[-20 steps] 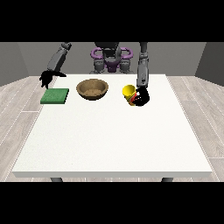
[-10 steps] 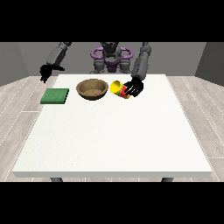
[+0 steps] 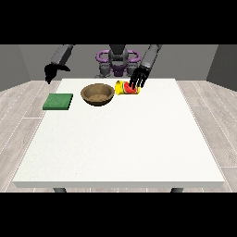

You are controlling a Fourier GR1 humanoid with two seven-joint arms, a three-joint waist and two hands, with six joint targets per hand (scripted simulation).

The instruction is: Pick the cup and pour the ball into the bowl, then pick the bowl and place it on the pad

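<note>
Now the hand at the view's right (image 3: 138, 78) grasps the tipped yellow cup (image 3: 126, 88) just beside the wooden bowl (image 3: 97, 94), so the ball, which I cannot see, could spill short of the rim onto the white table (image 3: 120, 143).

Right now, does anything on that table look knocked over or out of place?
Yes. The yellow cup lies on its side beside the brown bowl, mouth toward it, under the hand at the view's right. The green pad lies flat.
</note>
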